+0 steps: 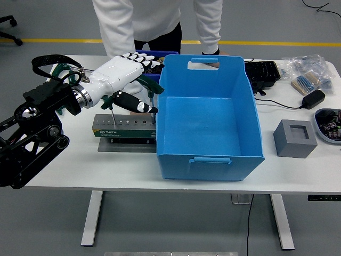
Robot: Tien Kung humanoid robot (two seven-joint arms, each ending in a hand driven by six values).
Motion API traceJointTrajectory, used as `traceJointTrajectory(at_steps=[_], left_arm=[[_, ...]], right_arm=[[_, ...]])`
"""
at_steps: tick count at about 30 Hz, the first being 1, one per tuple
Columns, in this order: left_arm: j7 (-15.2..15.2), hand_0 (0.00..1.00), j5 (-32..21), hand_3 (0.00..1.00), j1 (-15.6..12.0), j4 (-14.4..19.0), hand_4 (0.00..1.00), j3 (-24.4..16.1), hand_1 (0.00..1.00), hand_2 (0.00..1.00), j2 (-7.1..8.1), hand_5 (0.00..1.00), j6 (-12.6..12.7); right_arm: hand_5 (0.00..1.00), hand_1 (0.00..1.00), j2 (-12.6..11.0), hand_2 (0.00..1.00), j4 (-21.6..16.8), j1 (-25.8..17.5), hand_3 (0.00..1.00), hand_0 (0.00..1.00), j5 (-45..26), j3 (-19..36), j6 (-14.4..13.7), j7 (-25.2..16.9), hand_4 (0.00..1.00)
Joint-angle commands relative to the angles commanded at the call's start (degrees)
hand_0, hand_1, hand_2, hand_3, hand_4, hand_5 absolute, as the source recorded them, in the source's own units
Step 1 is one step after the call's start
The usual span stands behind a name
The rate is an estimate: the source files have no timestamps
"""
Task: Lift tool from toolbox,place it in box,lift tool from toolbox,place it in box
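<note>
From the left comes the black left arm with its white left hand, which hovers over the grey metal tool holder on the white desk. Its fingers are spread and relaxed, grasping nothing. Green-handled T-shaped hex keys stand upright in the holder, just beside the hand. To the right, touching the holder, sits the large blue plastic box. Behind it, a person in a white top stands at the far side.
</note>
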State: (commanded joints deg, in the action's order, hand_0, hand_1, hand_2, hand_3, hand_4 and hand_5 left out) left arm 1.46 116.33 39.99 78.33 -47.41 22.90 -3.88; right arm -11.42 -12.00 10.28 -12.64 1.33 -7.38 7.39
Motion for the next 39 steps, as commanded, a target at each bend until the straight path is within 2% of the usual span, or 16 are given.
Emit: traceJointTrajectory(at_steps=[10,16,17,22,23,28,29,34,35,39], left_arm=[[1.61,0.962,-0.50,0.939,5.74,-11.15,0.998,5.09,0.998,0.998,-2.15,0.503,0.74],[2.45,0.954,0.62,0.930,8.09,-15.29,0.998,7.19,0.986,0.998,-2.84,0.504,0.51],[2.54,0.923,0.70,0.855,8.30,-15.65,0.998,7.34,0.889,0.886,-2.94,0.504,0.52],[2.71,0.923,1.35,0.855,9.32,-17.28,0.998,8.13,0.889,0.886,-3.48,0.504,0.34],[2.69,0.846,1.44,0.745,9.45,-17.43,0.998,8.27,0.668,0.661,-3.52,0.507,0.29],[2.77,0.846,1.70,0.745,9.77,-17.88,0.998,8.96,0.668,0.661,-3.79,0.507,0.58],[2.83,0.775,1.70,0.692,9.80,-17.92,0.998,9.09,0.544,0.533,-3.84,0.508,0.71],[3.60,0.775,2.05,0.692,9.66,-18.54,0.998,9.59,0.544,0.533,-4.35,0.508,1.74],[3.74,0.691,2.15,0.584,9.63,-18.84,0.998,9.63,0.409,0.400,-4.53,0.501,1.91],[4.31,0.691,2.32,0.584,9.59,-19.61,0.998,9.95,0.409,0.400,-5.01,0.501,2.84]], right_arm=[[0.771,0.773,-0.15,0.822,-0.05,0.36,0.692,0.776,0.25,-0.77,-0.03,0.19,0.905],[0.771,0.771,-0.28,0.819,-0.12,0.53,0.690,0.771,1.04,-0.46,-0.06,0.38,0.905],[0.770,0.769,-0.29,0.819,-0.13,0.55,0.689,0.769,1.11,-0.43,-0.07,0.39,0.905],[0.770,0.769,-0.34,0.819,-0.14,0.56,0.689,0.769,1.55,-0.24,-0.12,0.42,0.905],[0.770,0.767,-0.35,0.815,-0.14,0.56,0.689,0.768,1.57,-0.23,-0.13,0.40,0.905],[0.770,0.767,-0.37,0.815,-0.15,0.42,0.689,0.768,1.62,-0.21,-0.16,0.30,0.905],[0.769,0.764,-0.38,0.816,-0.15,0.39,0.686,0.766,1.66,-0.19,-0.17,0.28,0.905],[0.769,0.764,-0.41,0.816,-0.14,0.24,0.686,0.766,2.15,-0.01,-0.23,0.22,0.905],[0.767,0.761,-0.39,0.812,-0.13,0.22,0.683,0.760,2.34,0.09,-0.25,0.23,0.904],[0.767,0.761,-0.39,0.812,-0.16,0.16,0.683,0.760,2.85,0.34,-0.29,0.26,0.904]])
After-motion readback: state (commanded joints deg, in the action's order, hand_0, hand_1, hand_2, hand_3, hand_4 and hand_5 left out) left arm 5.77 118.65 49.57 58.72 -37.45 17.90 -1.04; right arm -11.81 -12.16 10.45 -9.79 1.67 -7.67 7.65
